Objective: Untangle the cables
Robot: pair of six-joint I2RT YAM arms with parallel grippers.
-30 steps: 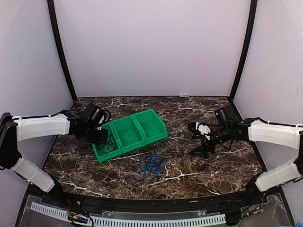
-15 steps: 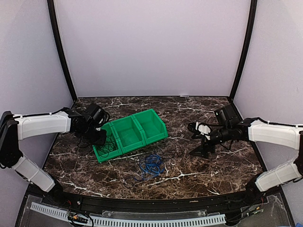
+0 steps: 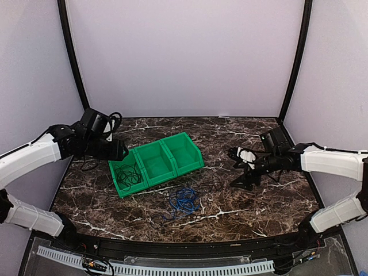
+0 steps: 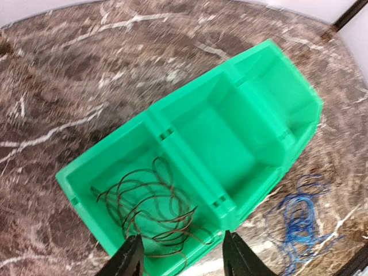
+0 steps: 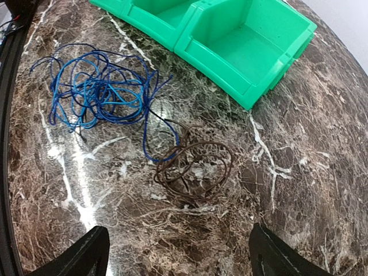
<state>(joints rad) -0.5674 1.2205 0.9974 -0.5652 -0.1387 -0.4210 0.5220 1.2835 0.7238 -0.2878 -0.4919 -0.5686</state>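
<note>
A green three-compartment bin (image 3: 146, 183) stands left of centre. A dark cable (image 3: 127, 174) lies coiled in its left compartment, seen close in the left wrist view (image 4: 150, 201). My left gripper (image 3: 118, 150) hovers over that compartment's near edge, open and empty (image 4: 183, 253). A blue cable (image 3: 183, 201) lies tangled on the table in front of the bin (image 5: 95, 86). One end of it crosses a dark brown cable (image 5: 195, 167) coiled beside it. My right gripper (image 3: 234, 169) is wide open above the table, just short of that brown coil (image 5: 178, 253).
The bin's middle and right compartments (image 4: 230, 138) hold nothing. The dark marble table (image 3: 259, 201) is walled by white panels at the back and both sides. Black corner posts (image 3: 293, 63) rise at the back.
My left gripper has opened and the arm has risen and pulled back to the left, leaving the dark cable in the left compartment. The right arm has barely moved.
</note>
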